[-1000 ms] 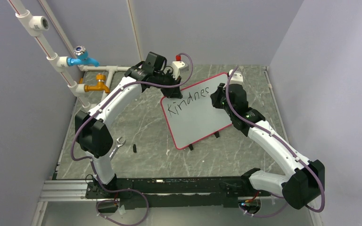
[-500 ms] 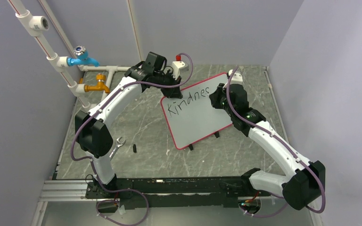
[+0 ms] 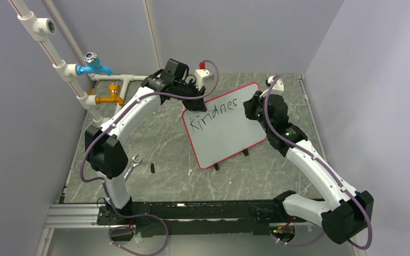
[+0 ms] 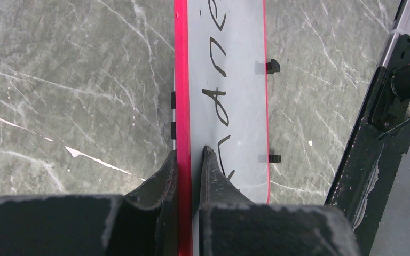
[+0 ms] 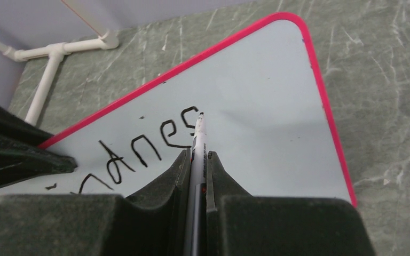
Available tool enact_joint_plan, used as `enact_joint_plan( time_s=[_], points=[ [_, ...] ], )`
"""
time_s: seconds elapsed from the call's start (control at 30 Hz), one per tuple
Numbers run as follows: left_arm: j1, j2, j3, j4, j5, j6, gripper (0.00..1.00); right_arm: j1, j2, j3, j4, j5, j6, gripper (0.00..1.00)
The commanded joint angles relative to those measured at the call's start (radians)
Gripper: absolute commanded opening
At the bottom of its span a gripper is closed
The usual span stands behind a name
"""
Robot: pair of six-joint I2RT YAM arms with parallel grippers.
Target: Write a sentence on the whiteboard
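Looking down on a whiteboard (image 3: 224, 128) in the middle of the gray counter (image 3: 160, 144), propped up at a slant on small black feet. White inside, with a thin red rim all round and round corners.

Pinching the whiteboard's top left corner with the left jaws, closed tight, fingers (image 4: 216, 181) on each side of the red rim. Reaching there with the left arm (image 3: 132, 109) from the left of the whiteboard.

Holding a thin marker (image 5: 197, 144) in the right jaws, closed narrow around it, black tip poking out in front. Reaching in with the right arm (image 3: 315, 168) from the whiteboard's right side. Pointing the tip at the top of the last letter. Hard to tell if touching the whiteboard or just off it.

Only part of the sentence (image 3: 213, 113) written: black letters "Kindnes" along the whiteboard's top edge, from the left corner to well past the middle. Plain white below the letters and to their right.

Left of the whiteboard, well apart from it, flat on the counter: a silver wrench (image 3: 132, 162) and, near that, a small black bit (image 3: 152, 167). Farther left of the whiteboard, up on white pipes (image 3: 64, 70): a blue tap (image 3: 93, 66) above a yellow tap (image 3: 109, 99).
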Motion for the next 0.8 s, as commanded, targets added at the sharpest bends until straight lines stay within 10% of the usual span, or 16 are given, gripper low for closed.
enact_joint_plan(
  time_s=[0.0, 0.77],
  points=[
    [-0.023, 0.051, -0.047, -0.127, -0.194, 0.161, 0.0, -0.022, 0.027, 0.044, 0.041, 0.029, -0.022, 0.0],
    [-0.023, 0.053, -0.048, -0.128, -0.197, 0.162, 0.0, -0.058, 0.118, 0.077, 0.091, -0.033, -0.036, 0.0]
  ],
)
